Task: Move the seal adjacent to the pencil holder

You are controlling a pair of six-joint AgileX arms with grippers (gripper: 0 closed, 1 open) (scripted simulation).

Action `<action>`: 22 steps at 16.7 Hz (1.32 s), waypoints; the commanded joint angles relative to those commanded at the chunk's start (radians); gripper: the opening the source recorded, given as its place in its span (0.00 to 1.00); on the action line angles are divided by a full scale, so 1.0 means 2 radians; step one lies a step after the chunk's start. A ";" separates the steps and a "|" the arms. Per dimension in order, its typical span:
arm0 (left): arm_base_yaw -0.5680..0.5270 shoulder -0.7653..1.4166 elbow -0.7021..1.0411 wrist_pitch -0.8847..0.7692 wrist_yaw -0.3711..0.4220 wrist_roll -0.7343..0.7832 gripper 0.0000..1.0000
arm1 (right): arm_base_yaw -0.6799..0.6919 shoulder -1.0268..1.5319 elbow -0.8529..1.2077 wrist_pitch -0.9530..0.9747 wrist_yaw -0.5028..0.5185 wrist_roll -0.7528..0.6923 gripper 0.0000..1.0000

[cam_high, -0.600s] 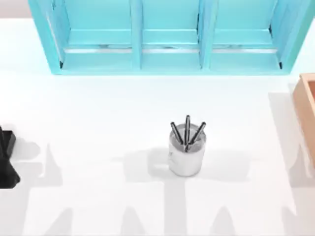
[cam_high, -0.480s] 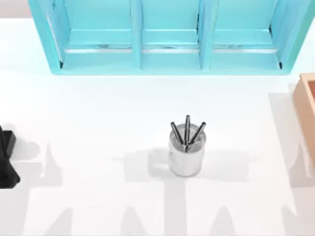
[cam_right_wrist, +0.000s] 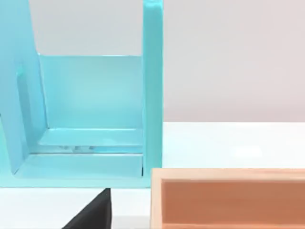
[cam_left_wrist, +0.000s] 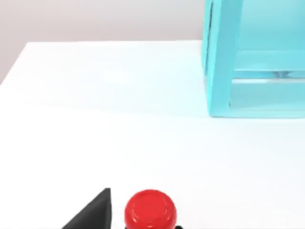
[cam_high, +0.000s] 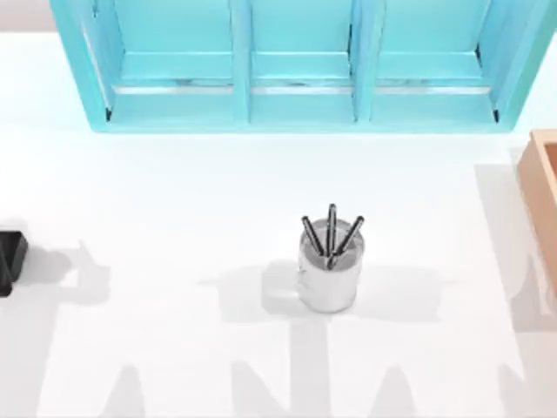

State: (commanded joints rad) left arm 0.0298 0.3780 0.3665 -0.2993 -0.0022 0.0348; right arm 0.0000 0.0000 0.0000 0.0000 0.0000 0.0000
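Left wrist view: seal [cam_left_wrist: 150, 210] just beside, perhaps touching, left claw finger [cam_left_wrist: 93, 214]

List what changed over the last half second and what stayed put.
The left gripper has pulled back toward the table's left edge, so less of it shows in the top view. Nothing was grasped or released. The pencil holder, blue shelf and wooden box stayed put.

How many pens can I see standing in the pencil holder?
3. In the pencil holder near the table's middle, one pen leans left, one stands upright in the centre, one leans right. Shorter ones could be hidden inside.
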 joint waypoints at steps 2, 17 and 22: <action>0.006 0.098 0.082 -0.066 0.000 0.007 1.00 | 0.000 0.000 0.000 0.000 0.000 0.000 1.00; 0.043 0.720 0.594 -0.490 0.002 0.052 1.00 | 0.000 0.000 0.000 0.000 0.000 0.000 1.00; 0.045 0.742 0.618 -0.506 0.002 0.054 1.00 | 0.000 0.000 0.000 0.000 0.000 0.000 1.00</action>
State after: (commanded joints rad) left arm 0.1191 1.8611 1.6016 -1.3118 0.0009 0.1437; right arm 0.0000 0.0000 0.0000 0.0000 0.0000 0.0000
